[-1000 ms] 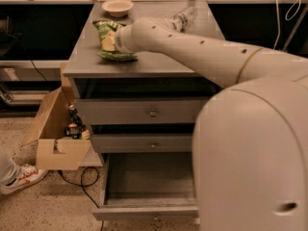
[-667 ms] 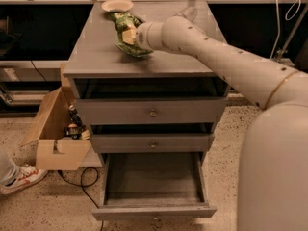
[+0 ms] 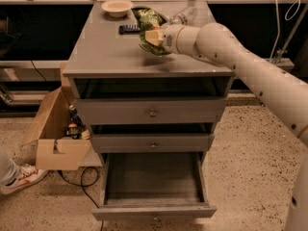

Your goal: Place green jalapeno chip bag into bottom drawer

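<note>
Grey cabinet top [image 3: 106, 52] | we see gripper [image 3: 153, 36] clamping green chip bag [image 3: 148, 19], 12 o'clock | bottom drawer [image 3: 153, 179] open, 6 o'clock | box [image 3: 57, 155] holding bottles [image 3: 72, 117], 9 o'clock

glossy foil bag [image 3: 147, 19] in matt fingers [image 3: 154, 36]

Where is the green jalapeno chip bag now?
Camera view: the green jalapeno chip bag is in the gripper above the cabinet top, right of the snack bar.

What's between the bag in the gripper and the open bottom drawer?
Camera view: the gripper holds the green jalapeno chip bag above the cabinet top; that surface, the top drawer and middle drawer separate it from the bottom drawer.
</note>
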